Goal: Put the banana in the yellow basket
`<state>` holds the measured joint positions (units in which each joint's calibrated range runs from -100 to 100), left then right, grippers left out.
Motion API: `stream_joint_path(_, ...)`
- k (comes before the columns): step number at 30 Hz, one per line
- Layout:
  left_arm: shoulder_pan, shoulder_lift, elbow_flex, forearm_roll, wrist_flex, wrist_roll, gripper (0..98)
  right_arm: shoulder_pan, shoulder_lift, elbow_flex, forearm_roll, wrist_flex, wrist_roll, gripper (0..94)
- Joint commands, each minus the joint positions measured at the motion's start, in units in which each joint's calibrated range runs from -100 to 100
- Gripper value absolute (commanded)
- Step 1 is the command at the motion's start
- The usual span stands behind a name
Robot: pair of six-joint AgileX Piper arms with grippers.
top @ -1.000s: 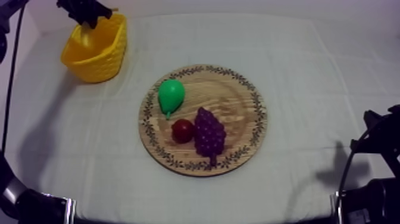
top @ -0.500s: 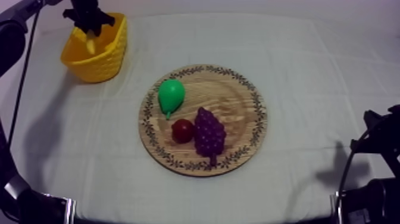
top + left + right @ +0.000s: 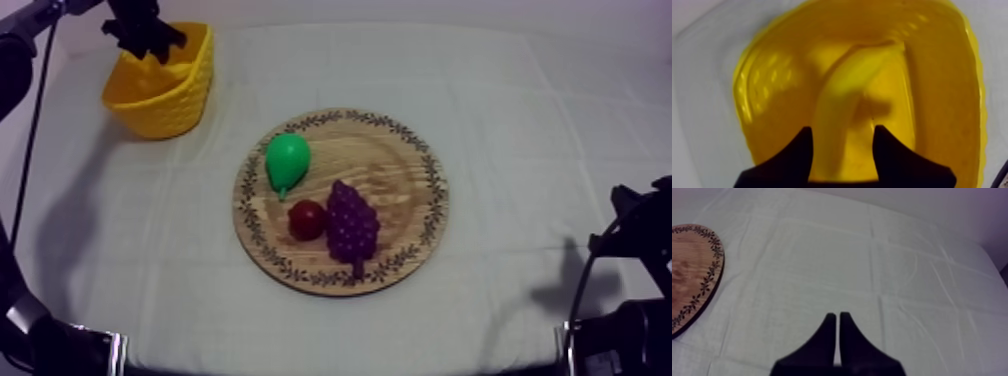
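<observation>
**Top view.** My left gripper (image 3: 143,32): over the mouth of the yellow basket (image 3: 165,105), at the far left of the cloth (image 3: 520,110). Wooden board (image 3: 400,160): mid-table, bearing a pear (image 3: 287,160), a small red fruit (image 3: 307,219) and grapes (image 3: 352,222). Change from half a second ago: my left gripper sits a little lower over the basket.

**Left wrist view.** My left fingers (image 3: 797,157): spread apart, gripping nothing. Banana (image 3: 847,90): pale yellow, curved, lying inside the basket, its near end showing in the gap between my fingers and its far end against the basket wall.

**Right wrist view.** My right gripper (image 3: 835,315): closed to a narrow wedge, holding nothing, over bare cloth beside the board's rim.
</observation>
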<state>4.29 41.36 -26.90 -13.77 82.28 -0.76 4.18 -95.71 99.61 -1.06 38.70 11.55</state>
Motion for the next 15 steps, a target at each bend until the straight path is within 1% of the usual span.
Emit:
stream_joint_path(1, -0.01, -1.28, 2.62, 0.42, -2.29, -0.21, 46.4, 0.03, -0.05, 0.05, 0.01, 0.01, 0.00, 0.4)
stream_joint_path(4, 0.11, -4.97, 8.35, 1.26, -7.77, -0.39, 32.7, 0.03, -0.05, 0.05, 0.01, 0.01, 0.00, 0.4)
stream_joint_path(7, 0.57, -10.83, 17.61, 1.75, -15.99, 0.02, 14.4, 0.03, -0.05, 0.05, 0.01, 0.01, 0.00, 0.4)
stream_joint_path(8, 0.77, -13.18, 21.44, 1.76, -19.14, 0.29, 10.1, 0.03, -0.05, 0.05, 0.01, 0.01, 0.00, 0.4)
stream_joint_path(11, 1.15, -21.13, 32.96, 1.95, -28.37, 0.98, 3.8, 0.03, -0.05, 0.05, 0.01, 0.01, 0.00, 0.4)
stream_joint_path(15, 1.52, -32.95, 46.52, 2.23, -37.50, 2.71, 1.5, 0.03, -0.05, 0.05, 0.01, 0.01, 0.00, 0.4)
